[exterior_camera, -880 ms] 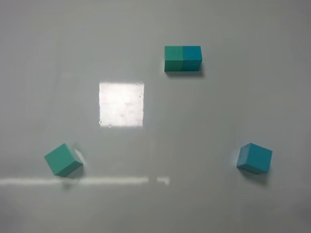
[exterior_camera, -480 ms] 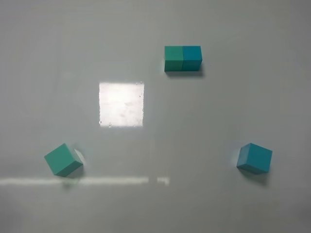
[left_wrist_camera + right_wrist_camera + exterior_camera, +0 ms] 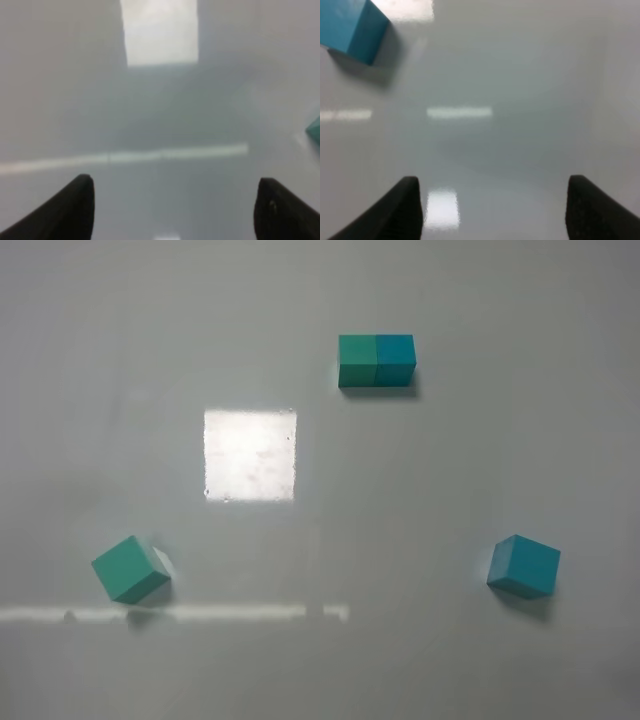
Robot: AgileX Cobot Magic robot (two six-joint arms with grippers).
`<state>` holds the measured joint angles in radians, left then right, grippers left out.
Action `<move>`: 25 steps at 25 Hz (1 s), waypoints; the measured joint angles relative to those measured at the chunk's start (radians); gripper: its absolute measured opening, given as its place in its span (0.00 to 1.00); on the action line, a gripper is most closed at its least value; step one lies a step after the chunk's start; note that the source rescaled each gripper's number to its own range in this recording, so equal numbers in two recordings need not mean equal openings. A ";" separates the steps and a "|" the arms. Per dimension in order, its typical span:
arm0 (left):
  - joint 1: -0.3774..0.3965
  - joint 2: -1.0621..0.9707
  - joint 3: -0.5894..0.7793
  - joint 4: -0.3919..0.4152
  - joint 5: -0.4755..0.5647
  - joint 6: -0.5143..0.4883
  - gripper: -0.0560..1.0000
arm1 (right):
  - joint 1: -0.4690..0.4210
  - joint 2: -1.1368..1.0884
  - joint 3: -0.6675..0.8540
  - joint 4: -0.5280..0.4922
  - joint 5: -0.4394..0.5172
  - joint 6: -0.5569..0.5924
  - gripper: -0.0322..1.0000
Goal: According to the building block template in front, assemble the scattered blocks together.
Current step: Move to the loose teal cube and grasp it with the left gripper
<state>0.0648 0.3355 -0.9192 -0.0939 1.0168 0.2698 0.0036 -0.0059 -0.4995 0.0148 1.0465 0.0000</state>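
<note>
While cubes (image 3: 131, 568) (image 3: 524, 565) sit apart, tools (image 3: 174, 179) (image 3: 492, 178) gape.

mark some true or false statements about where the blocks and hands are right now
1. In the high view, the template bar has green on its left half and blue on its right. True.
2. The loose green cube touches the loose blue cube. False: they lie far apart, green at the left, blue at the right.
3. The left hand is shut on the green cube. False: it is open and holds nothing.
4. The right hand is open, and the blue cube is not between its fingers. True.
</note>
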 joint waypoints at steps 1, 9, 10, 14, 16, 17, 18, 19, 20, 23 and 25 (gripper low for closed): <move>0.000 0.060 -0.067 -0.045 0.041 0.101 0.71 | 0.000 0.000 0.000 0.000 0.000 0.000 0.56; -0.017 0.327 -0.228 -0.262 0.199 0.419 0.67 | 0.000 0.000 0.000 0.000 0.000 0.000 0.56; -0.017 0.336 -0.228 -0.262 0.199 0.442 0.64 | 0.000 0.000 0.000 0.000 0.000 0.000 0.56; -0.040 0.354 -0.228 -0.279 0.175 0.538 0.58 | 0.000 0.000 0.000 0.000 0.000 0.000 0.56; -0.058 0.367 -0.228 -0.276 0.163 0.552 0.58 | 0.000 0.000 0.000 0.000 0.000 0.000 0.56; -0.072 0.378 -0.228 -0.274 0.152 0.562 0.57 | 0.000 0.000 0.000 0.000 0.000 0.000 0.56; -0.085 0.389 -0.228 -0.274 0.139 0.570 0.57 | 0.000 0.000 0.000 0.000 0.000 0.000 0.56; -0.101 0.406 -0.228 -0.274 0.121 0.577 0.57 | 0.000 0.000 0.000 0.000 0.000 0.000 0.56; -0.118 0.424 -0.229 -0.272 0.107 0.582 0.57 | 0.000 0.000 0.000 0.000 0.000 0.000 0.56; -0.161 0.483 -0.260 -0.258 0.076 0.587 0.57 | 0.000 0.000 0.000 0.000 0.000 0.000 0.56; -0.196 0.524 -0.298 -0.239 0.051 0.582 0.57 | 0.000 0.000 0.000 0.000 0.000 0.000 0.56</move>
<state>-0.1309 0.8597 -1.2168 -0.3326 1.0679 0.8521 0.0036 -0.0059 -0.4995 0.0148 1.0465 0.0000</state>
